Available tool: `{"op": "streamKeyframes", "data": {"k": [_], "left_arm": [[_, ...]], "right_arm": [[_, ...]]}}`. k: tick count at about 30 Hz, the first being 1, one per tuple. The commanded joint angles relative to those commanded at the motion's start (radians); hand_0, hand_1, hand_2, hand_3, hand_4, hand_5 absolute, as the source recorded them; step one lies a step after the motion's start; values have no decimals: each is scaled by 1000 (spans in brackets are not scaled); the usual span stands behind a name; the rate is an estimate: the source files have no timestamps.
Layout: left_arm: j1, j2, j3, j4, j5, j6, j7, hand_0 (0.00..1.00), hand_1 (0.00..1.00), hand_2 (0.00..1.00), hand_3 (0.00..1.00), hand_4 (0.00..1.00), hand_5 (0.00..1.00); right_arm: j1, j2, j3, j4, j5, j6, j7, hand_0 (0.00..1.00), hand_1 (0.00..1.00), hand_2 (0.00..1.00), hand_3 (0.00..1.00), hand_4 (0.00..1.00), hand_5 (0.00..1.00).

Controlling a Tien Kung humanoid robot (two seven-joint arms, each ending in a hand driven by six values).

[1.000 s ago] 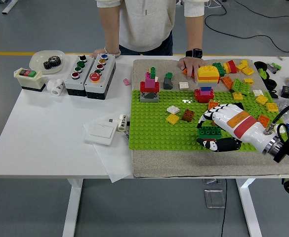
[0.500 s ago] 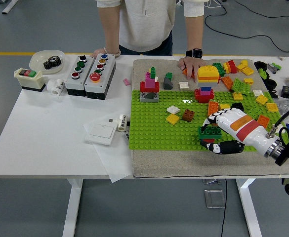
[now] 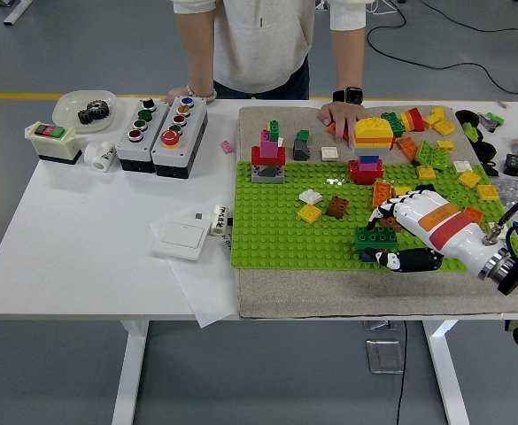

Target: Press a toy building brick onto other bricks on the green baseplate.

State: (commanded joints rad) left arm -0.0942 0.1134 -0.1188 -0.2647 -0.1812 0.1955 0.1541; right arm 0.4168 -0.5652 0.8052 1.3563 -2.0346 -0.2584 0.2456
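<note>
The green baseplate point(image 3: 276, 232) lies on a grey mat with small brick stacks on it. A dark green brick point(image 3: 375, 236) sits on a blue brick at the plate's near right edge. My right hand point(image 3: 384, 237) reaches in from the right. Its white fingers point(image 3: 398, 212) curve over the brick's right end and the black thumb point(image 3: 405, 259) lies just below it. The fingers look relaxed, not clamped. A red, grey and pink stack point(image 3: 267, 158) stands far left, and a red and blue stack point(image 3: 366, 167) to its right. My left arm is out of view.
A person stands at the far side, one hand point(image 3: 341, 113) resting on the mat by a yellow and orange stack point(image 3: 373, 133). Loose bricks point(image 3: 436, 150) lie at the far right. Button boxes point(image 3: 160, 126), a bowl with a gear point(image 3: 85, 110) and a white switch plate point(image 3: 181, 236) are on the left.
My right hand has shifted slightly to the right, still over the dark green brick. The brick has stayed in place on the plate.
</note>
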Motion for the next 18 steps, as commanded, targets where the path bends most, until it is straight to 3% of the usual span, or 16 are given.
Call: {"op": "streamKeyframes", "data": {"k": [18], "left_arm": [[-3,0,4,0,-6,-2,-1,523,618,778,798,843,821]], "right_arm": [[-15,2,7,-2,-7,-6,9,552,530,569,550,717,510]]}}
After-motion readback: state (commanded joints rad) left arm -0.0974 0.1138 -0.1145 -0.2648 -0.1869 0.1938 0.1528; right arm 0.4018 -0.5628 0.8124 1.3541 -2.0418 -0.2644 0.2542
